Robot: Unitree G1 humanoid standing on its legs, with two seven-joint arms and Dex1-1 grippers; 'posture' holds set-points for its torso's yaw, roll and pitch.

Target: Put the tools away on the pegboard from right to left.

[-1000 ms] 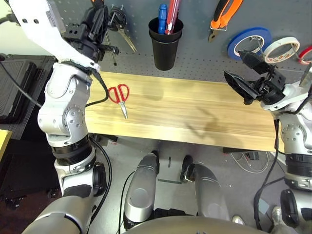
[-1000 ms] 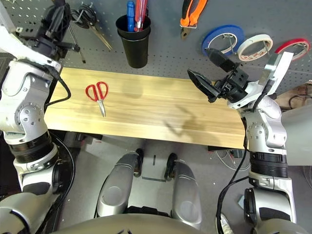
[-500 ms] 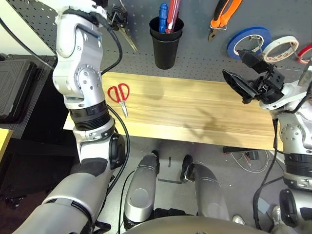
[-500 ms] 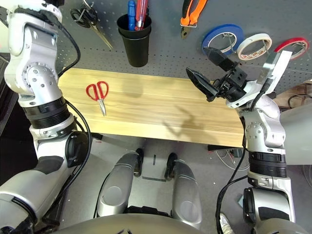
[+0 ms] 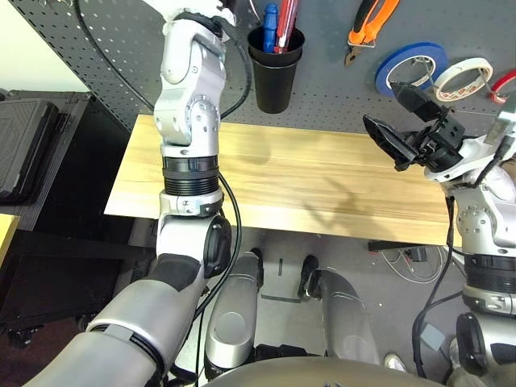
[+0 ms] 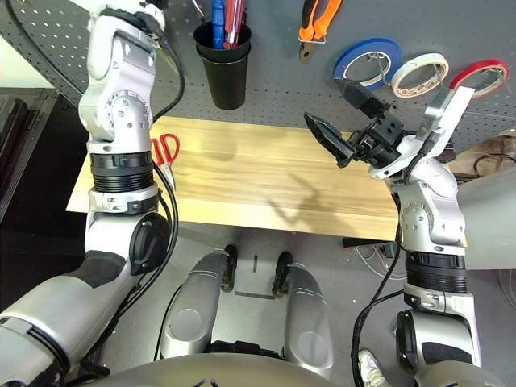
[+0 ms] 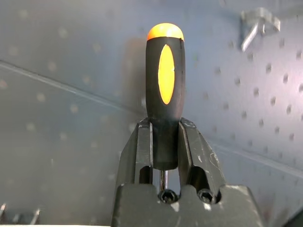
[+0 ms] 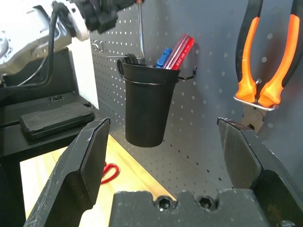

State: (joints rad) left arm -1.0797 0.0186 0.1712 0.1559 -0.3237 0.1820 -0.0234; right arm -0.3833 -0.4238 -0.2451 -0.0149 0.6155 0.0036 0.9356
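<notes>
Up by the pegboard (image 5: pixel 97 48), the left claw (image 7: pixel 165 156) is clenched on the screwdriver (image 7: pixel 164 94), its orange-and-black handle sticking out past the fingers — close to the black cup (image 5: pixel 274 68). The right claw (image 5: pixel 403 121) hangs over the counter (image 5: pixel 322 185) with its fingers spread wide, holding nothing. The pliers (image 5: pixel 369 24) and the white tape ring (image 5: pixel 466 79) hang on the board — the red scissors (image 6: pixel 165 149) lie on the counter beside the left arm.
</notes>
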